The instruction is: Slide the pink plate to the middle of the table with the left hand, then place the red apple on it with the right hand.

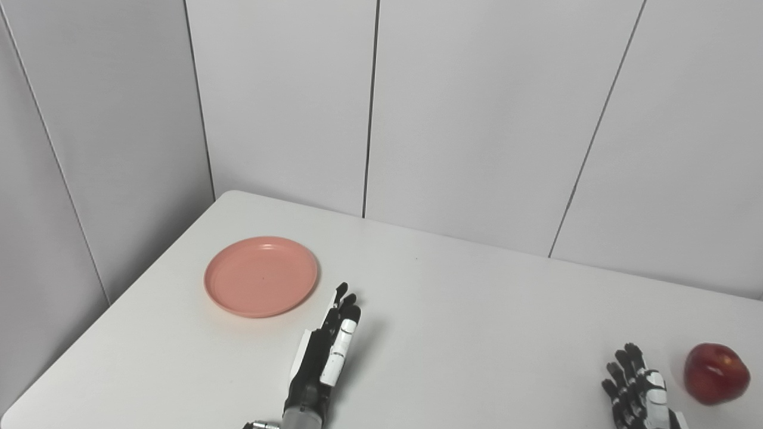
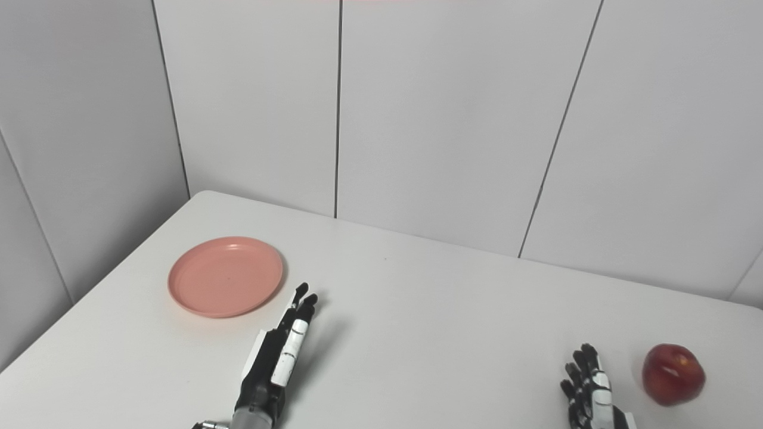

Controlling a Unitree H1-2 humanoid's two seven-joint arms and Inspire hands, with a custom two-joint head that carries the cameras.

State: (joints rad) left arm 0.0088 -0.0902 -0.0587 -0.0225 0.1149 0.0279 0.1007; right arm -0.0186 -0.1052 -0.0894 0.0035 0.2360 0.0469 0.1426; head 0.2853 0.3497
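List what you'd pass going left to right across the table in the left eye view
pink plate → left hand, fingers straight and holding nothing, just right of the plate's near edge → right hand, fingers apart, at the bottom edge → red apple, close beside that hand but not touching it.

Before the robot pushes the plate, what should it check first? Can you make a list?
1. Pink plate empty and flat on the table: ok.
2. Left hand free, fingers straight, holding nothing: ok.
3. Left hand touching the plate: not ok, it is beside the plate's near right edge with a gap.
4. Middle of the table bare for the plate to slide into: ok.
5. Red apple out of the plate's path, far right: ok.
6. Right hand waiting left of the apple, not holding it: ok.
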